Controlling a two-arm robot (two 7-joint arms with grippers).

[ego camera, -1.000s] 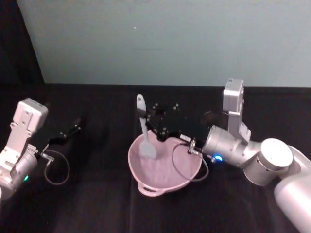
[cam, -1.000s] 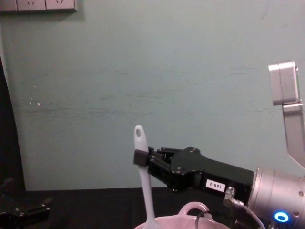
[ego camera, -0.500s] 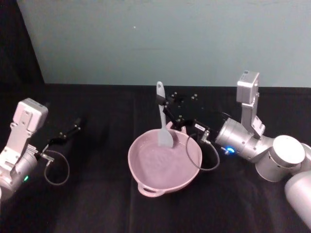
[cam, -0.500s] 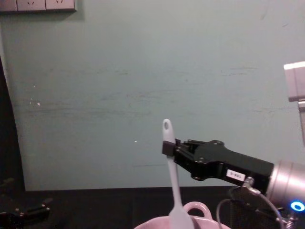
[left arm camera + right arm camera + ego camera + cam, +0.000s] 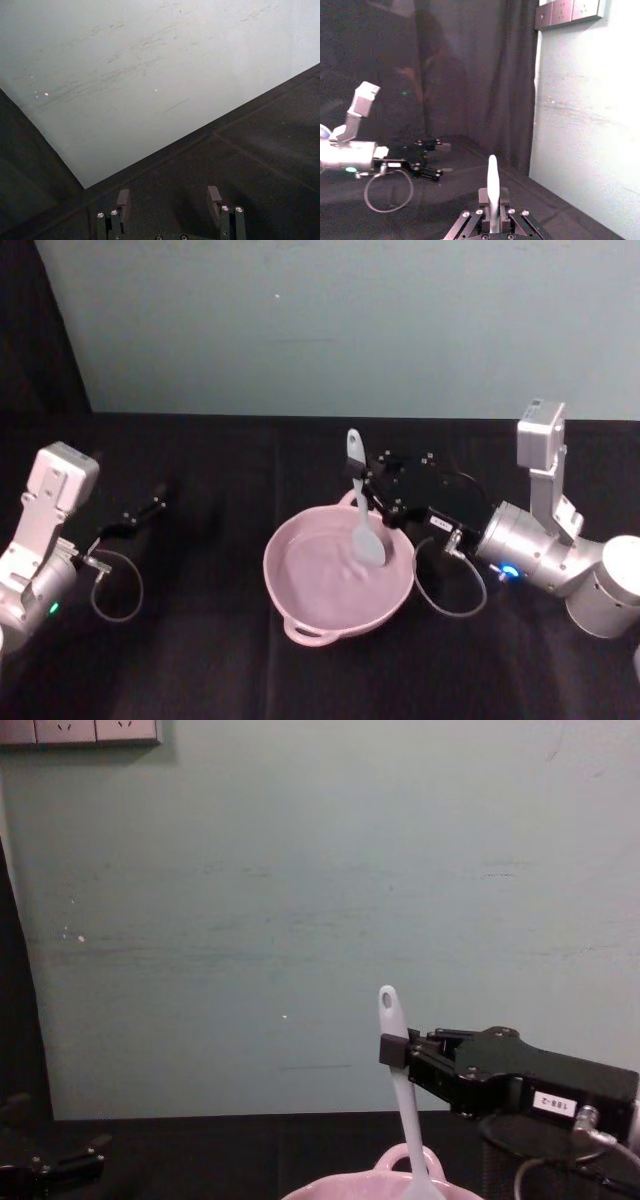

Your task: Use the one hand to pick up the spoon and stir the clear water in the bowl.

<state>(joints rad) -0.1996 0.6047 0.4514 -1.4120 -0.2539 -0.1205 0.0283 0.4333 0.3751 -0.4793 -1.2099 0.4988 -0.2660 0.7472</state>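
The pale pink bowl [image 5: 276,580] sits mid-table with a loop handle at its near rim; its far rim and arched handle [image 5: 405,1158] show low in the chest view. The white spoon [image 5: 366,530] stands nearly upright, its blade down in the bowl's right part, ripples around it. My right gripper [image 5: 362,480] is shut on the spoon's handle, just below the hole end. The same grip shows in the chest view, gripper [image 5: 394,1050] on spoon [image 5: 402,1105], and at the wrist, gripper [image 5: 490,197] on spoon [image 5: 492,177]. My left gripper [image 5: 152,504] rests open, far to the left.
A black mesh cup [image 5: 515,1155] stands behind the bowl on the right, close under the right arm. A black cloth covers the table and a pale teal wall closes the back. In the left wrist view the left gripper's fingers [image 5: 123,201] stand apart over bare cloth.
My right gripper has carried the spoon rightward across the bowl, from its left side to its right side. The left arm has stayed where it was.
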